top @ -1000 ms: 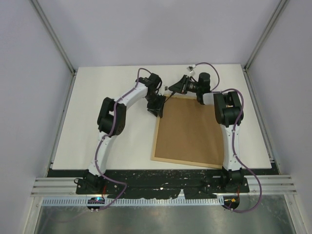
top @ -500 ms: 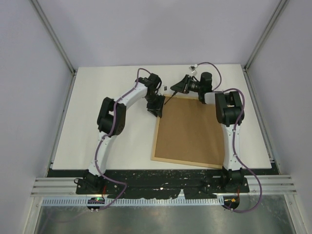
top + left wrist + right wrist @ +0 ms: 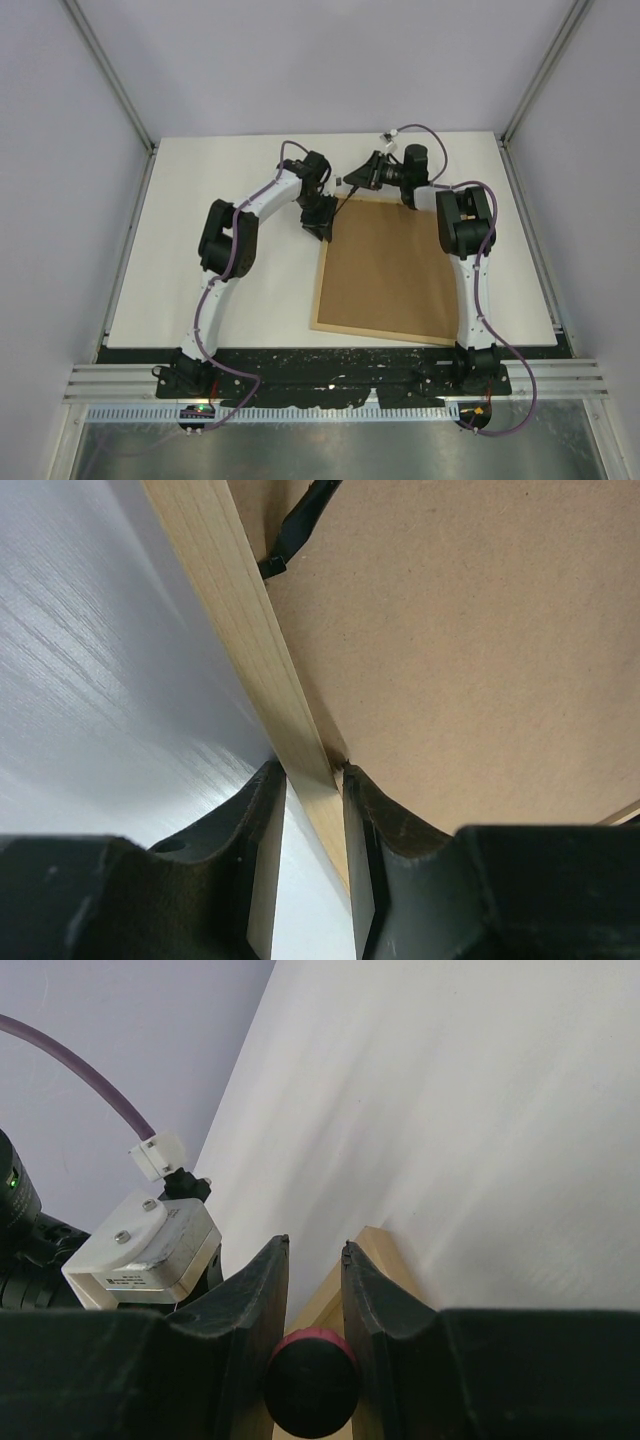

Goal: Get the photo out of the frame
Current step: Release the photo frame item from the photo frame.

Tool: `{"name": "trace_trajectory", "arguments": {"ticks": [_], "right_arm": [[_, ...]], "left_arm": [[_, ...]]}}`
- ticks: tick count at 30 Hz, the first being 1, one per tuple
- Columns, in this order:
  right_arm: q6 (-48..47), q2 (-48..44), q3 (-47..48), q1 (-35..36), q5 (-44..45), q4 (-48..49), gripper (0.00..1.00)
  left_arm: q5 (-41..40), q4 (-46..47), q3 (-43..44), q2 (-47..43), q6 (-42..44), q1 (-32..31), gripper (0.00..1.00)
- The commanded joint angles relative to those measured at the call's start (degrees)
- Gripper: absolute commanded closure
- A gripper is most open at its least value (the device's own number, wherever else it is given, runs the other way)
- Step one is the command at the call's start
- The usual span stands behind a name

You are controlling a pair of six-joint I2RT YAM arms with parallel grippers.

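No readable text anywhere. Tiny label on white module, 8 o'clock in right wrist view: illegible.

Pale wood on white
The frame has a light-wood rim and plain brown back; the tabletop is white.

left hand, right hand, narrow grips

A robot lab enclosure: plain grey panel walls, aluminium corner posts, a white table, a slotted metal base rail
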Motion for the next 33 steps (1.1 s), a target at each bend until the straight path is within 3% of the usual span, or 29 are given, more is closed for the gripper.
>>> {"name": "trace_trajectory", "arguments": {"ticks": [1, 12, 17, 19, 22, 26, 31, 33], "right_arm": [[2.7, 1.8, 1.3, 1.0, 0.3, 4.3, 0.92], [4.8, 1.8, 0.6, 3.2, 1.7, 3.5, 0.92], [6.6, -3.7, -4.2, 6.2, 4.5, 0.4, 0.92], [5.7, -7.3, -4.8, 7.4, 6.9, -4.4, 0.92], [2.0, -10.9, -1.9, 8.7, 12.4, -20.5, 0.92], [0.6, -14.2, 0.0, 11.1, 17.7, -30.8, 0.92], [1.3, -16.9, 0.0, 12.7, 20.4, -33.6, 0.92], [-3.1, -17.3, 0.9, 12.1, 21.3, -35.2, 0.92]], "left_arm": [[1.0, 0.0, -1.5, -1.6, -0.3, -0.8, 0.67], [1.5, 0.1, -1.9, -1.5, -0.6, -0.8, 0.67], [1.5, -0.1, -1.8, -1.5, -0.7, -0.9, 0.66], [1.4, -0.1, -1.7, -1.4, -0.8, -0.8, 0.66], [1.4, -0.1, -1.6, -1.4, -0.9, -0.9, 0.65], [1.4, 0.3, -2.2, -1.8, -1.3, -0.9, 0.64], [0.9, 0.8, -3.3, -2.3, -1.2, -0.9, 0.63], [-0.4, 0.8, -3.5, -2.9, -0.3, -0.8, 0.61]]}}
